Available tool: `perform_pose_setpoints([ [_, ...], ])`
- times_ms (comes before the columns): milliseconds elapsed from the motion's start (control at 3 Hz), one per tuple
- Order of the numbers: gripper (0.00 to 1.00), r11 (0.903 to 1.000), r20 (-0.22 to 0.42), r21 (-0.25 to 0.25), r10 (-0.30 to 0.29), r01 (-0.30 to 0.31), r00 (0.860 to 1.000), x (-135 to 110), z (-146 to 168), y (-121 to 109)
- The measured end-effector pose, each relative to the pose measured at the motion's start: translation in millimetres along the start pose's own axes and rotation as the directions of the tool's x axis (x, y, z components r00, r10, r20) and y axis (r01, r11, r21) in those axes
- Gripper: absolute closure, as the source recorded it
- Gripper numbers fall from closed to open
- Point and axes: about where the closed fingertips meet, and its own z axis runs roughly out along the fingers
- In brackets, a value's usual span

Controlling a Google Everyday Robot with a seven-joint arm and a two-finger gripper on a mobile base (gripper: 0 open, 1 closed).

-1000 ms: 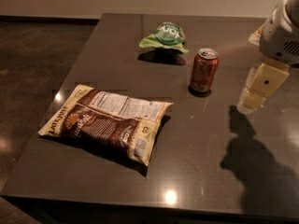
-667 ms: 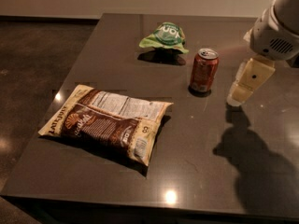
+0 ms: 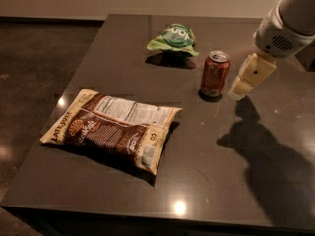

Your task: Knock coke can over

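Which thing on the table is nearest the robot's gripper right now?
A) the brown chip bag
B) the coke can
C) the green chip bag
B: the gripper hangs close beside the upright coke can, and both chip bags lie farther from it.

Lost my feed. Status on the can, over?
Gripper low, close beside coke can. Can upright on table. Nothing between them.
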Motion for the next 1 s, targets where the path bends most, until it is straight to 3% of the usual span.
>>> perform_pose_setpoints([
  [667,0.00,0.9963,0.174,-0.053,0.076,-0.068,0.982,-37.9,50.7,-21.7],
  [1000,0.00,0.9944,0.209,-0.074,0.089,-0.075,0.974,-47.5,63.1,-23.3],
])
